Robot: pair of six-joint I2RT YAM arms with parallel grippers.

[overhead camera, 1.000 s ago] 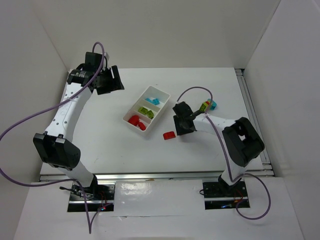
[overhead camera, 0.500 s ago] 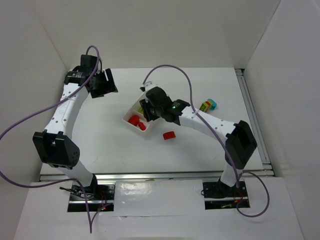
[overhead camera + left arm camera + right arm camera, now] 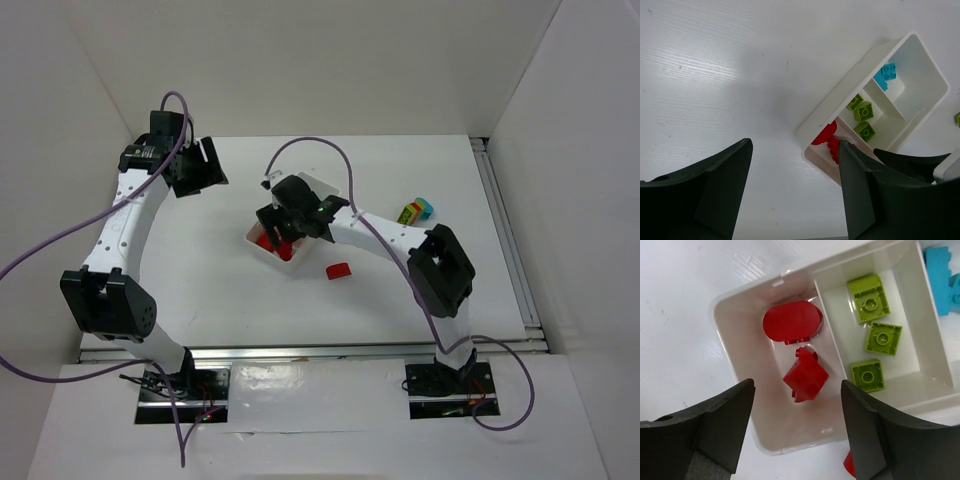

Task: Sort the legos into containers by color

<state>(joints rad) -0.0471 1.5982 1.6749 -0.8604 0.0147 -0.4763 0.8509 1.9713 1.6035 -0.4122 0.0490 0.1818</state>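
Observation:
The white tray (image 3: 322,186) holds the containers side by side. In the right wrist view its near compartment (image 3: 727,345) holds a rounded red lego (image 3: 791,322) and a tilted red brick (image 3: 810,375). The middle one has three lime green bricks (image 3: 883,338), and a cyan brick (image 3: 939,265) lies beyond. My right gripper (image 3: 280,232) hangs open over the red compartment, nothing between its fingers (image 3: 796,385). A red lego (image 3: 339,270) lies on the table beside the tray. A stacked multicolour lego (image 3: 415,211) sits to the right. My left gripper (image 3: 195,165) is open at the back left, empty (image 3: 795,145).
White walls close in the table on the left, back and right. A purple cable (image 3: 310,150) arcs over the tray from my right arm. The tray (image 3: 850,85) shows at the right of the left wrist view.
My right arm has swung left from the table beside the loose red lego to above the tray's red compartment, and its jaws have opened. The left arm drew back slightly.

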